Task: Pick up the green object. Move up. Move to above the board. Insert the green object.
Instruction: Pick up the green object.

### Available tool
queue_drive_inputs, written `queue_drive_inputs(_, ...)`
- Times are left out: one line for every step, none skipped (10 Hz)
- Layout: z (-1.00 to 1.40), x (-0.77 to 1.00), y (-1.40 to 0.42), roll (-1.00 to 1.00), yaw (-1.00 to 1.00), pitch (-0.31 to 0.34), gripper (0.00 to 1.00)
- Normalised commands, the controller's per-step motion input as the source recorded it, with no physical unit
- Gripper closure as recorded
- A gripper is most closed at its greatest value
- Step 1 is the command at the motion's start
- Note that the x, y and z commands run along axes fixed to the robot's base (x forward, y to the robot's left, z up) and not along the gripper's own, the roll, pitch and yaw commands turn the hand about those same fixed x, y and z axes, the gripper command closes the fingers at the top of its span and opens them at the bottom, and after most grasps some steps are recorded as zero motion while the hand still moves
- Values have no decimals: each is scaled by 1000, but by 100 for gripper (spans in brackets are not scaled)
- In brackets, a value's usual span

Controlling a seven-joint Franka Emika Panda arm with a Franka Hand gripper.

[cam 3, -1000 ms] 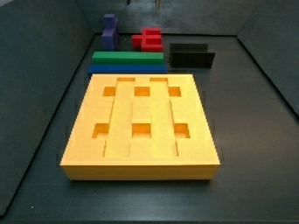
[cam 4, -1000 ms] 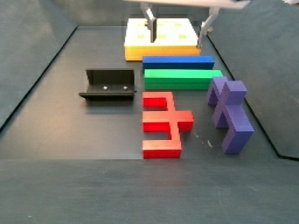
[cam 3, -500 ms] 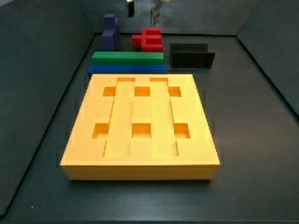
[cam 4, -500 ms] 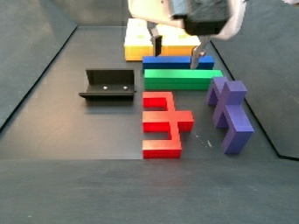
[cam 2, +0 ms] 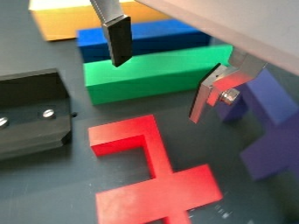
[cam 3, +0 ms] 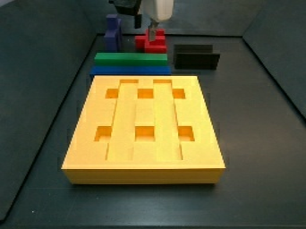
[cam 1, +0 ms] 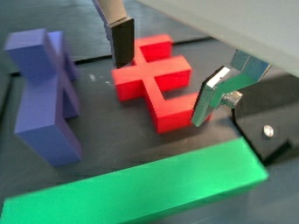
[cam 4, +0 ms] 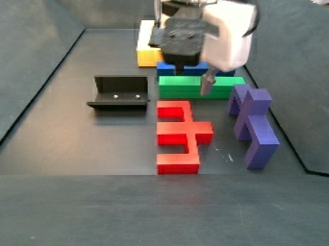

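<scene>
Your hand (cam 2: pixel 163 79) hangs with its fingers (cam 2: pixel 117 39) spread and nothing between them, above the red piece's end nearest the green object (cam 2: pixel 158 76), which lies flat on the table (cam 4: pixel 77 115) against the blue bar (cam 2: pixel 140 39), between the board (cam 3: pixel 143 125) and the red piece (cam 4: pixel 180 135).
</scene>
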Motion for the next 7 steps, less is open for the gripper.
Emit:
queue_drive_inputs(-271, 0, 0, 0, -1000, 11, 0)
queue_drive_inputs(-180, 0, -11, 0, -1000, 0, 0)
queue_drive_inputs(0, 0, -220, -9, -943, 0, 0)
queue_drive_inputs(3, 0, -634, 0, -600, 0, 0)
queue_drive_inputs(74, -17, -763, 0, -457, 0, 0)
queue_drive_inputs(69, -123, -709, 0, -443, -10, 0)
queue_drive_inputs(-6, -251, -357, -30, -620, -74, 0)
